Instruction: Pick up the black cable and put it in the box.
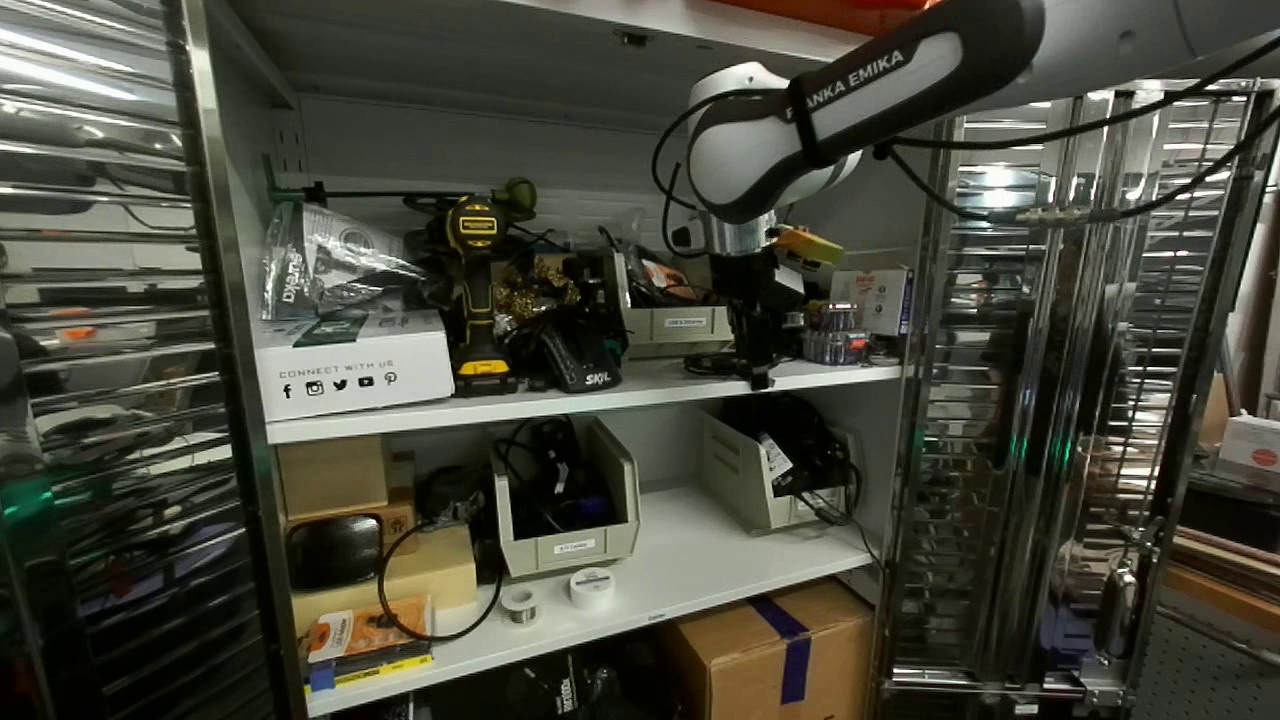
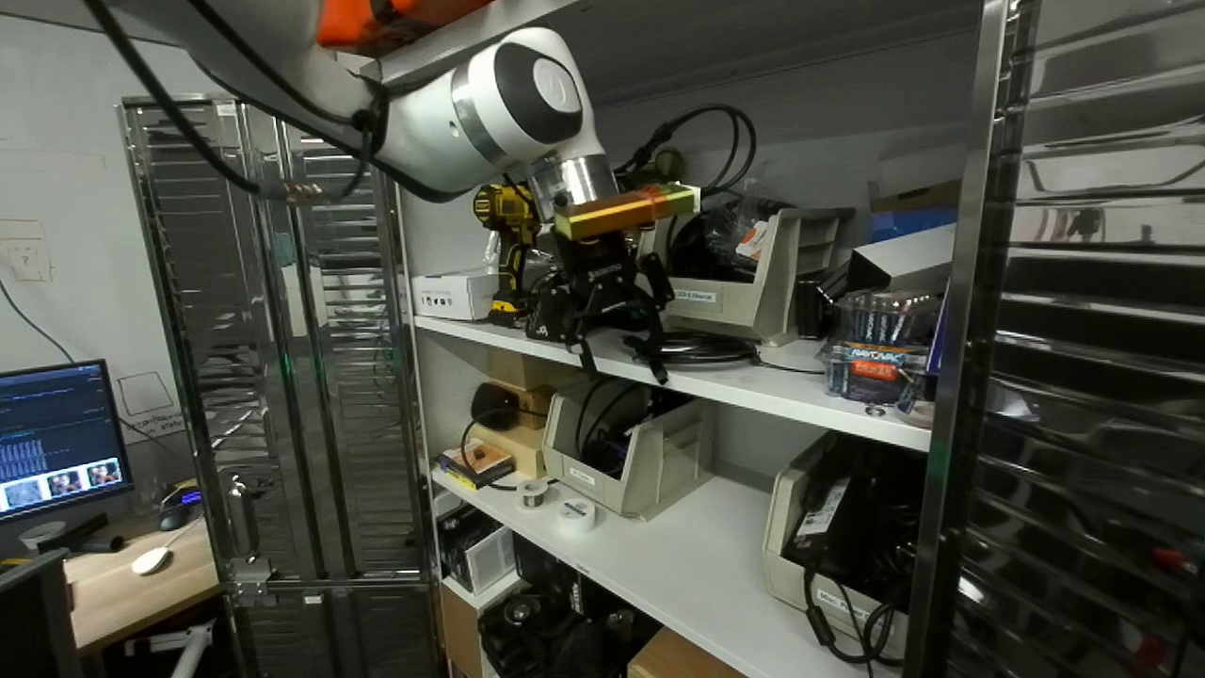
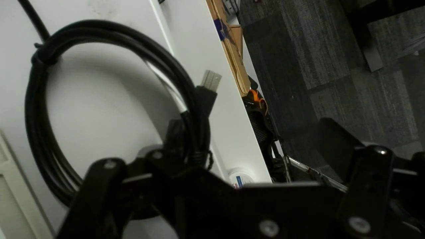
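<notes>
Pointing downward, the black gripper [image 2: 623, 365] hangs at the front edge of the upper white shelf [image 2: 800, 403], beneath a smooth white arm [image 2: 424, 141] that slants down from overhead and bends at the wrist [image 2: 576, 179]. Its fingers [image 3: 338, 142] stand wide apart, and in the wrist view one side of the black cable [image 3: 179, 78] passes between them (whether they touch it, I cannot tell). That cable rests on the shelf as a rounded, glossy coil, gathered by a dark tie [image 3: 44, 59], with a squared, pale metal plug [image 3: 211, 80] poking out and its rim crossing the shelf's edge. Near it stands a pale gray plastic bin [image 2: 730, 306] with a cut-away front. Across the wrist sits a shiny, gold-toned bar [image 2: 621, 212]. Mirror-bright, ribbed metal doors [image 1: 985, 330] flank the shelves; streaky gray carpet [image 3: 318, 53] shows beyond.
</notes>
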Motion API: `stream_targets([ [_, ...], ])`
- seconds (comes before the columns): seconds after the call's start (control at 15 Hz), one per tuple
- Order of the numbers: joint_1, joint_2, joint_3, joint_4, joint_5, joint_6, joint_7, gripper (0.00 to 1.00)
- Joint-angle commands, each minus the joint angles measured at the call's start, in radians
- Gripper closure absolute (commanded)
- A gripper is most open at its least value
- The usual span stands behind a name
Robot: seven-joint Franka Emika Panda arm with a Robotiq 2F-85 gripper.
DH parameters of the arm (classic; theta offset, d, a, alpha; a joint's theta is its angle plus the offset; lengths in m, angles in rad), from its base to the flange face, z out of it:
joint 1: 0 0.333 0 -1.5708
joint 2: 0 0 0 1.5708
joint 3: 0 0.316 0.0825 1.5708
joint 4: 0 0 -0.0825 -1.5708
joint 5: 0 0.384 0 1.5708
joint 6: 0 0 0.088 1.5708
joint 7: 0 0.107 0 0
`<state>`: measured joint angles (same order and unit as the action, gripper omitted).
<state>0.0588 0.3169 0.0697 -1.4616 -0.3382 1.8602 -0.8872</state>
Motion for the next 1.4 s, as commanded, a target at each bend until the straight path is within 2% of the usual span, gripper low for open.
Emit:
stream_targets([
  [0.0, 0.016, 0.124, -0.003, 0.204, -0.036, -0.063, -0.025, 0.0],
  [0.2, 0.027, 0.161, -0.004, 0.278, -0.05, -0.094, -0.042, 0.0],
  [0.27, 0.028, 0.164, -0.003, 0.289, -0.048, -0.116, -0.054, 0.25],
  [0.33, 0.03, 0.169, -0.003, 0.301, -0.046, -0.131, -0.064, 0.26],
  [0.4, 0.032, 0.171, -0.004, 0.306, -0.05, -0.15, -0.075, 0.32],
  [0.67, 0.038, 0.178, -0.01, 0.314, -0.063, -0.198, -0.085, 0.64],
  [0.87, 0.04, 0.176, -0.013, 0.295, -0.086, -0.187, -0.072, 0.88],
  [1.07, 0.045, 0.177, -0.016, 0.283, -0.112, -0.18, -0.058, 0.91],
  [1.33, 0.069, 0.117, -0.006, 0.201, -0.152, -0.152, 0.036, 0.86],
])
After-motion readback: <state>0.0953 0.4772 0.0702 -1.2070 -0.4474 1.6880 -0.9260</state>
